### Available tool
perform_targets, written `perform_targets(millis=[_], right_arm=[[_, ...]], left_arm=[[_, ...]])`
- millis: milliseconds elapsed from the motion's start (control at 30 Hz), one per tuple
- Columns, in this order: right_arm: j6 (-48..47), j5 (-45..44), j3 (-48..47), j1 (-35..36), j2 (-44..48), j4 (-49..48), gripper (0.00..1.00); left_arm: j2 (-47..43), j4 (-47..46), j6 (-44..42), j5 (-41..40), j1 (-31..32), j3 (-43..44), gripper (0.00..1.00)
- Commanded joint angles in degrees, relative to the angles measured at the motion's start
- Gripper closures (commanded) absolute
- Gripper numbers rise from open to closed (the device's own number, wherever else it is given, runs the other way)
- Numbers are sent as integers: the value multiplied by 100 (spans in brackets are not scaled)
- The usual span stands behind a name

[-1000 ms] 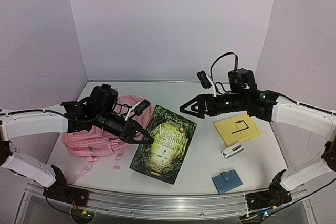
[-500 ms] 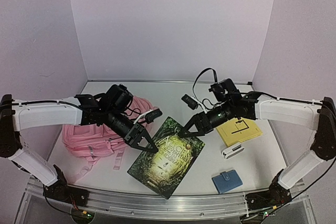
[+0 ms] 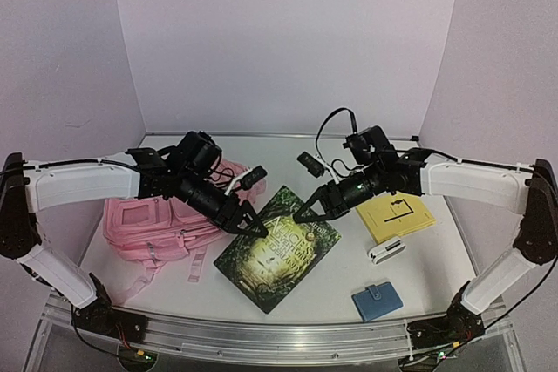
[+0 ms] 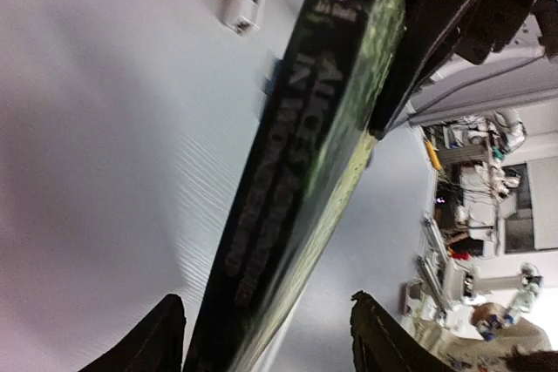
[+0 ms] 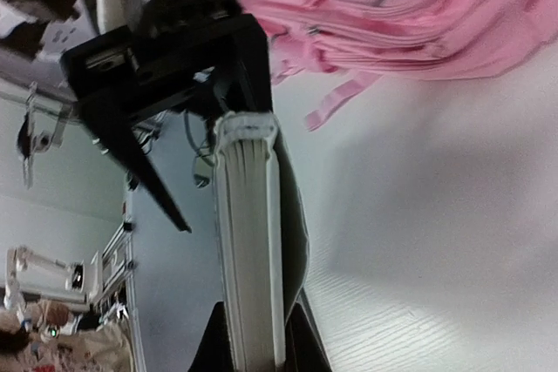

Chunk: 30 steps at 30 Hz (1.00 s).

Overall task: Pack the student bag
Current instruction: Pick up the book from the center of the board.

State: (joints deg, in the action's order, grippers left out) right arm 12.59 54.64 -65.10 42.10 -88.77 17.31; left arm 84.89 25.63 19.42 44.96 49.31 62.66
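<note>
My left claw (image 3: 255, 226) is open around the book (image 3: 277, 246) at its 10 o'clock edge; my right claw (image 3: 304, 216) grasps its 1 o'clock edge, bag (image 3: 161, 220) at 9.

Pink student bag (image 3: 161, 224), lying flat, table's left side, straps trailing toward near edge

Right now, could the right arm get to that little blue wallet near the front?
Probably, but not at once: the right hand is clamped on the green book, with the left hand open around it. The blue wallet lies uncovered on its side of the table.
</note>
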Motion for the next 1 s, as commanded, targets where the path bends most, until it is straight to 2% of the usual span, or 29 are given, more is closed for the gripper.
perform_targets(millis=[0, 100, 200, 300, 633, 800, 967], right_arm=[[1070, -2139, -30, -593, 510, -610, 100], [1456, -3117, 92, -875, 817, -646, 100], [1699, -4215, 199, -935, 1090, -633, 100], [1879, -4923, 277, -941, 1279, -625, 100], [2036, -5222, 618, -943, 1536, -639, 100], [2071, -5235, 820, -937, 1637, -692, 100], [2063, -5244, 906, -943, 1734, -724, 100]], left_arm=[[-520, -162, 240, -1850, -368, 350, 25], [-504, 85, 490, -3210, -673, 430, 16], [-196, 417, 603, -4441, -721, 699, 11], [418, 903, 633, -5208, -721, 1218, 9], [2722, 2628, 701, -7161, -371, 3055, 4], [3186, 2844, 732, -7582, -282, 3467, 2], [3226, 2791, 901, -7767, -283, 3525, 4]])
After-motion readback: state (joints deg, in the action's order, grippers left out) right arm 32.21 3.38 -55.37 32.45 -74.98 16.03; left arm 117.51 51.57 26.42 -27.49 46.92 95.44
